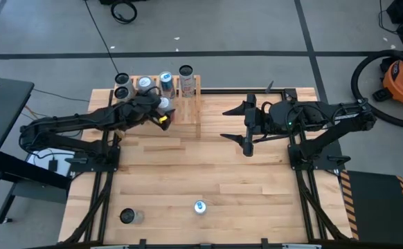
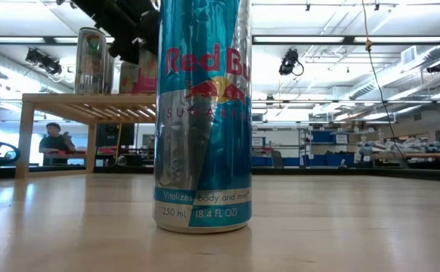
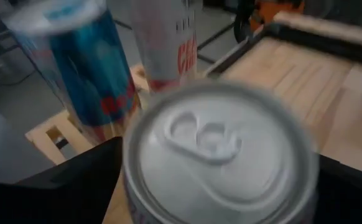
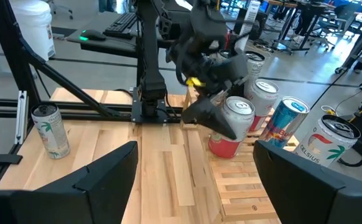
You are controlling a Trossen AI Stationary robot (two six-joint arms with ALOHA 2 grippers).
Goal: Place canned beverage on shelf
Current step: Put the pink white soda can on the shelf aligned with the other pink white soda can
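Left gripper (image 4: 221, 118), jaws spread wide around but not clamping a red-and-white can (image 4: 231, 127) upright on the slatted shelf (image 1: 187, 104). Next can, a Red Bull (image 1: 199, 207), stands at the gripper's 5 o'clock in the high view, nearer the mostly open, empty right gripper (image 1: 246, 131).

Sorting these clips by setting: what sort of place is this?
Probably a robotics lab or workshop: exposed ceiling strip lights, cluttered workbenches behind the pale plank table, and an orange shop vacuum on the grey floor.
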